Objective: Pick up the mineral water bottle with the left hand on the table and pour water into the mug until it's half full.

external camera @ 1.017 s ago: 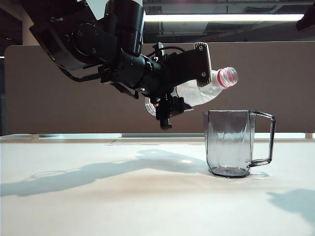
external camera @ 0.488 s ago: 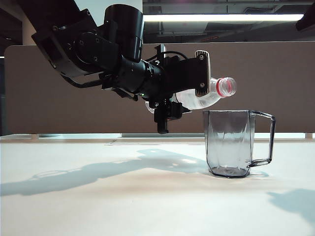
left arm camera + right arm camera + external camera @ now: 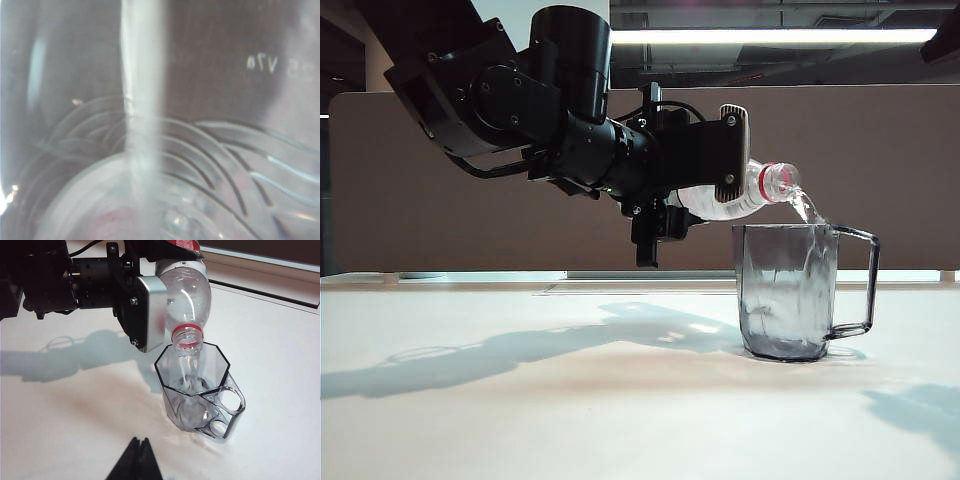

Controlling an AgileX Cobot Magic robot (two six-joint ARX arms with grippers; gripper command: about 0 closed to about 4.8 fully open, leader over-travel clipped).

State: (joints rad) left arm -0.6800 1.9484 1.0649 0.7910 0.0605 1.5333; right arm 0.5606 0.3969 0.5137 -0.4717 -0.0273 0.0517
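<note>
The mineral water bottle (image 3: 740, 197) lies tilted mouth-down in my left gripper (image 3: 720, 185), which is shut on its body above the white table (image 3: 570, 400). Its red-ringed neck (image 3: 778, 182) hangs over the rim of the smoky grey mug (image 3: 790, 290), and a stream of water (image 3: 810, 210) falls into it. The right wrist view shows the bottle (image 3: 185, 295) pouring into the mug (image 3: 200, 390), with water pooling at the bottom. The left wrist view is filled with blurred ribbed clear plastic (image 3: 200, 150); my left fingers are hidden there. My right gripper (image 3: 140, 442) hovers shut and empty, short of the mug.
A brown partition panel (image 3: 880, 150) runs behind the table's far edge. The left arm's bulky black joint (image 3: 570, 50) hangs high over the left half. The mug's squared handle (image 3: 865, 280) points right, away from the left arm.
The left wrist has rolled and tipped the bottle further, lowering its mouth to the mug's rim. Water now runs into the mug, where none flowed before. The mug has not moved.
</note>
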